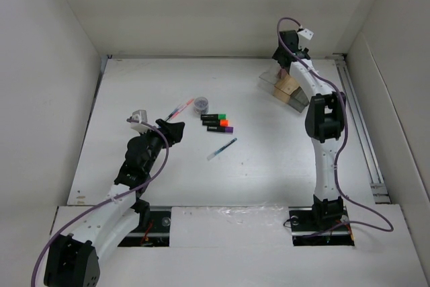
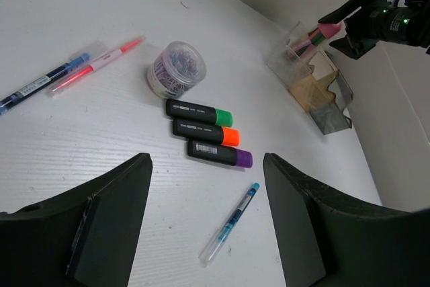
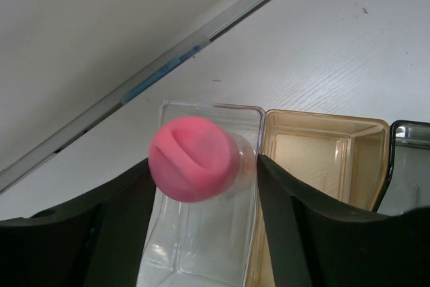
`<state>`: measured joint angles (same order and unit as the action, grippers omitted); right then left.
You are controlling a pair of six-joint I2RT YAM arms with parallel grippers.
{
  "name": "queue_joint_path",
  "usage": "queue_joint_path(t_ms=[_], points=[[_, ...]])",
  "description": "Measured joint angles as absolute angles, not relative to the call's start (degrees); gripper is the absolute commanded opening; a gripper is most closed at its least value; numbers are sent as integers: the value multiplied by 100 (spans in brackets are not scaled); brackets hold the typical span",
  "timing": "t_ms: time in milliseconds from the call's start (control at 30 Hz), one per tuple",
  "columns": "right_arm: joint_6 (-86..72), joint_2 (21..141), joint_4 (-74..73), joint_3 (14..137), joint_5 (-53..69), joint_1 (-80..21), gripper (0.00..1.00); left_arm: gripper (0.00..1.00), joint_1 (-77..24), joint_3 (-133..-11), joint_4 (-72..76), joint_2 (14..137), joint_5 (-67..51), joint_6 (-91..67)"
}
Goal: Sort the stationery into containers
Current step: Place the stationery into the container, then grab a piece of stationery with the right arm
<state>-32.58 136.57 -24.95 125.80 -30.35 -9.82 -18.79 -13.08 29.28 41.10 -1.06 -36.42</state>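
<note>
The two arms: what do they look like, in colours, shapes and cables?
The left arm and right arm have white links and black joints. A purple cable loops along each. The left gripper and right gripper are black, with broad fingers.

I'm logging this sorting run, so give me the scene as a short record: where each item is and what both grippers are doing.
Bottle: pink-capped bottle at the tray clear compartment, between the right gripper fingers; grip unclear
Tan compartment: nothing visible inside
On table: green marker, orange marker, purple marker side by side; grey jar; pink pen beside dark blue pen; light blue pen apart
Left arm: left gripper open, empty, beside the markers
</note>
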Motion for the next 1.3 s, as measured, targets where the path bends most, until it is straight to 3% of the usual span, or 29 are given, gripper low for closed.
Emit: queue_joint_path(t_ms=[167, 467, 567, 600, 667, 700, 800, 833, 967, 1133, 1300], points=[[-3227, 13644, -2488, 12575, -3046, -1017, 83, 64, -1879, -1310, 2902, 4091, -106, -3621], [-3192, 12595, -2488, 11819, -3063, -1210, 87, 64, -1879, -1310, 2825, 3946, -106, -3559], [-3146, 12018, -2388, 11664, -3044, -1406, 74, 63, -1879, -1310, 2733, 3806, -99, -3529], [-3111, 11821, -2300, 11603, -2995, -1505, 55, 63, -1879, -1310, 2696, 3758, -91, -3514], [-3068, 11428, -2119, 11371, -2821, -1747, 39, 63, -1879, -1313, 2587, 3653, -47, -3492], [-3059, 11233, -1975, 11190, -2707, -1905, 37, 63, -1879, -1313, 2552, 3605, -21, -3487], [-2995, 10807, -1562, 10567, -2403, -2530, 46, 63, -1879, -1317, 2497, 3509, 27, -3472], [-2976, 10763, -1457, 10405, -2327, -2740, 62, 63, -1879, -1319, 2464, 3492, 43, -3470], [-2823, 10975, -1317, 9957, -2001, -3662, 97, 63, -1879, -1323, 2316, 3404, 82, -3465], [-2670, 11662, -1450, 10007, -1769, -4390, 99, 63, -1887, -1326, 2200, 3221, 152, -3454], [-2617, 12468, -1820, 10606, -1761, -4510, 99, 63, -1925, -1328, 2161, 3201, 174, -3452]])
